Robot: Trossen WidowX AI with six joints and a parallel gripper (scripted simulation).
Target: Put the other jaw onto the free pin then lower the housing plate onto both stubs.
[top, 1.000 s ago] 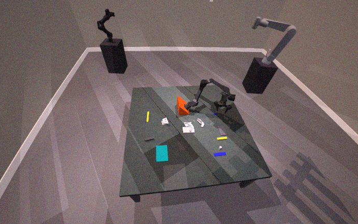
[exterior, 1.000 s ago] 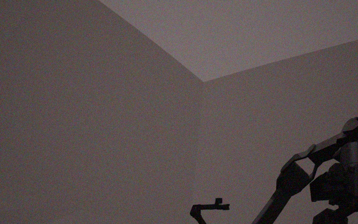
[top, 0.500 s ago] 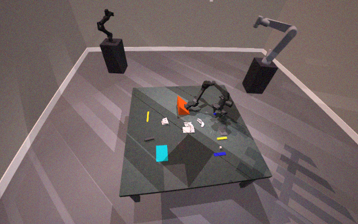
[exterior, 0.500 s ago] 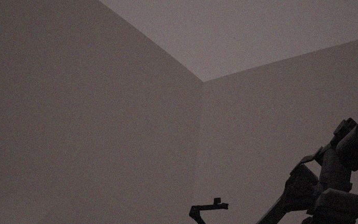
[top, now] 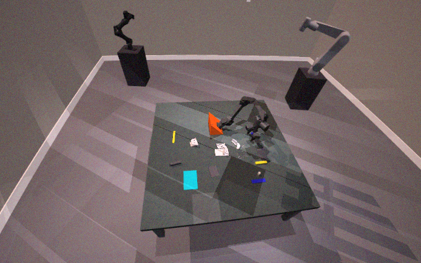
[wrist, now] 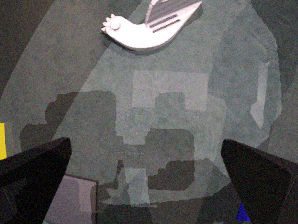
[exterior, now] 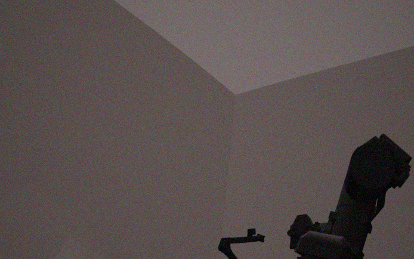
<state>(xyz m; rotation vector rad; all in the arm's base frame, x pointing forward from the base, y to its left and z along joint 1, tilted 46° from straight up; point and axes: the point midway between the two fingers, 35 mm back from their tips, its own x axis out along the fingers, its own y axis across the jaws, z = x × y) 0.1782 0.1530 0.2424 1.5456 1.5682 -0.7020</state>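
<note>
- Gripper (top: 251, 133) (wrist: 147, 147): released, its fingers spread wide with nothing between them, above the tabletop.
- Loose jaw (wrist: 145, 37) (top: 236, 143): white and curved, toothed at one end, lying on the table beyond the fingertips in the wrist view. Probably light and stiff, with teeth that could chip; smooth faces may slip. Best hold: across the middle of the curved body, leaving teeth and pivot free.
- White assembly (top: 221, 150): just beside the loose jaw, presumably the base with the fitted jaw; its pins are too small to tell. Likely easily nudged during meshing.
- Small white part (top: 193, 142): farther off, possibly the housing plate, though this cannot be confirmed. If so, an edge hold should help keep it level.
- Table (top: 173, 202) (wrist: 175, 117): dark, slate-like, patched with light and shadow; an orange wedge (top: 215, 127) and a cyan sheet (top: 190, 180) rest on it.
- Room: pale, streaked floor (top: 91, 169), plain walls (top: 205, 26) (exterior: 105, 128), and two further arms on dark pedestals beyond the table.
</note>
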